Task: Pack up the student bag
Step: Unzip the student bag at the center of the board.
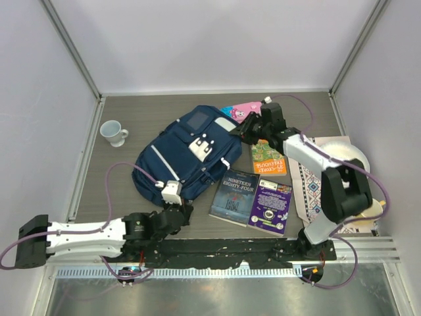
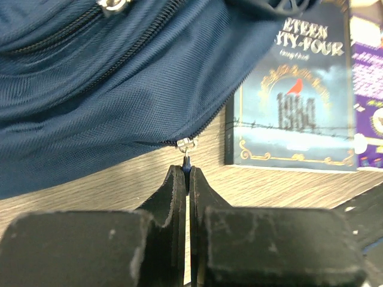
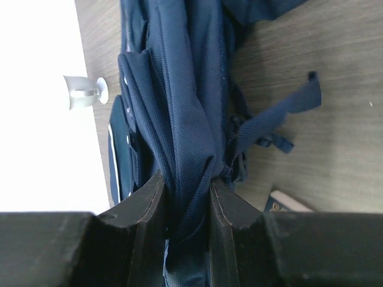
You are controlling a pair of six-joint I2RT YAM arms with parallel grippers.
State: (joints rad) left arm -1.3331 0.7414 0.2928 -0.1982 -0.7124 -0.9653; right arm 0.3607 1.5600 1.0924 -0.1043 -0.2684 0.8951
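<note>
The student bag (image 1: 187, 155), navy with white trim, lies in the middle of the table. At its near edge my left gripper (image 1: 184, 208) is low down. In the left wrist view that gripper (image 2: 188, 171) is shut on the small zipper pull (image 2: 187, 156), which hangs from the bag's zip (image 2: 149, 89). My right gripper (image 1: 247, 128) is at the bag's far right corner. Seen from the right wrist, it (image 3: 187, 182) is shut on a bunched fold of the bag's fabric (image 3: 179, 89). A loose strap (image 3: 281, 110) lies on the table beside it.
A dark book (image 1: 232, 196) and a purple book (image 1: 270, 205) lie right of the bag, with an orange-green book (image 1: 268, 158) behind them. A pink and blue item (image 1: 238, 110) sits at the bag's far end. A white mug (image 1: 115, 132) stands at back left. A patterned cloth (image 1: 309, 181) and plate (image 1: 348, 155) are at right.
</note>
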